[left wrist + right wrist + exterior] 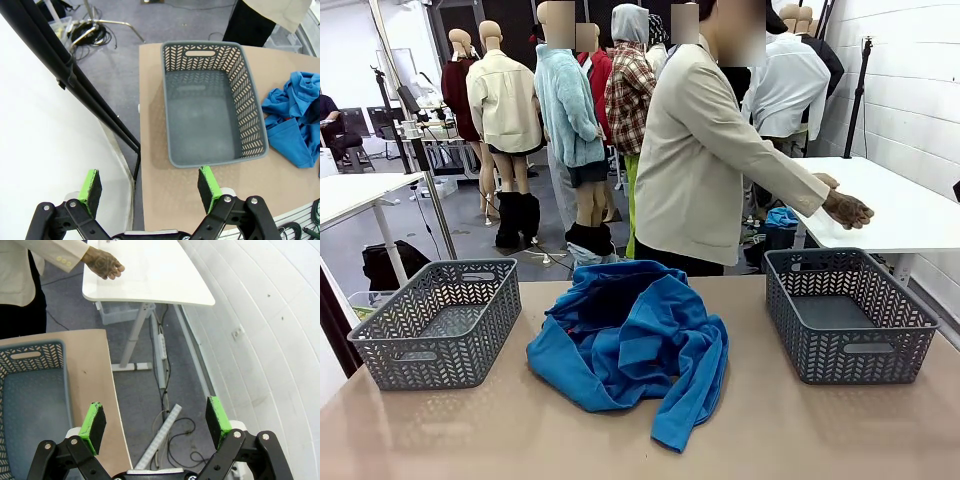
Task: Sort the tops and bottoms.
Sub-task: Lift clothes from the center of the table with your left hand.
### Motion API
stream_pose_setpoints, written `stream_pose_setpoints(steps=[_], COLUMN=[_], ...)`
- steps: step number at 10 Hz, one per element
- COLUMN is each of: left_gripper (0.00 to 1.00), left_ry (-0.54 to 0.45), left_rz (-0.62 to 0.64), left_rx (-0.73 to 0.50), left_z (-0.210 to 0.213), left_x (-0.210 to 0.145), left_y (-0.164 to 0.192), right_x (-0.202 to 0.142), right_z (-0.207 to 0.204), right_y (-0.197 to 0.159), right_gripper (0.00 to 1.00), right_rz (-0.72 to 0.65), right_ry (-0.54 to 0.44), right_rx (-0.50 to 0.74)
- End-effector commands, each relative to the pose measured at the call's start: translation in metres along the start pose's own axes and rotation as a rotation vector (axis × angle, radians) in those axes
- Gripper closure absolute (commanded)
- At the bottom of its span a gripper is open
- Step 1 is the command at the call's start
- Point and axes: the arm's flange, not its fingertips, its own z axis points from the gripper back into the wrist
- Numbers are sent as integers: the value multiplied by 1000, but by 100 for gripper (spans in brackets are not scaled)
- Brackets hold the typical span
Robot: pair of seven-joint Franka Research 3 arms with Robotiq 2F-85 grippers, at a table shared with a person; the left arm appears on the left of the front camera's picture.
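A heap of bright blue tops [635, 345] lies in the middle of the tan table [790, 430], between two grey baskets. A dark navy patch [610, 305] shows inside the heap near its top; I cannot tell if it is one of the bottoms. The heap's edge, the tops [295, 115], shows at the right of the left wrist view. My left gripper [150, 185] hangs open over the table's left edge, just short of the left basket [210, 105]. My right gripper [156, 422] hangs open past the table's right edge, over the floor, beside the right basket [30, 405].
Both baskets, left [440, 320] and right [848, 312], hold nothing. A person in a cream jacket [705, 170] stands at the far side, hand [845, 208] over a white side table [910, 215]. Cables and a power strip [160, 435] lie on the floor below my right gripper.
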Motion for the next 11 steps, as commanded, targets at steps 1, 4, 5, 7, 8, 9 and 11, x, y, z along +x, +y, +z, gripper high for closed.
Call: stream_pose_setpoints(steps=[1,4,5,7,8,9,11], left_gripper=[0,0,0,0,0,0,0], left_ry=[1,1,1,1,1,1,1], left_rz=[-2,-2,-2,-2,-2,-2,-2], left_rx=[4,4,4,4,4,4,4], left_z=[0,0,0,0,0,0,0], left_x=[-1,-1,-1,-1,-1,-1,-1], left_y=[2,2,2,2,2,2,2], right_x=[0,0,0,0,0,0,0], right_z=[0,0,0,0,0,0,0], right_y=[1,1,1,1,1,1,1], right_gripper=[0,0,0,0,0,0,0], right_rz=[18,18,18,18,18,18,18], right_ry=[1,1,1,1,1,1,1], right_rx=[-4,-4,-4,-4,-4,-4,-4])
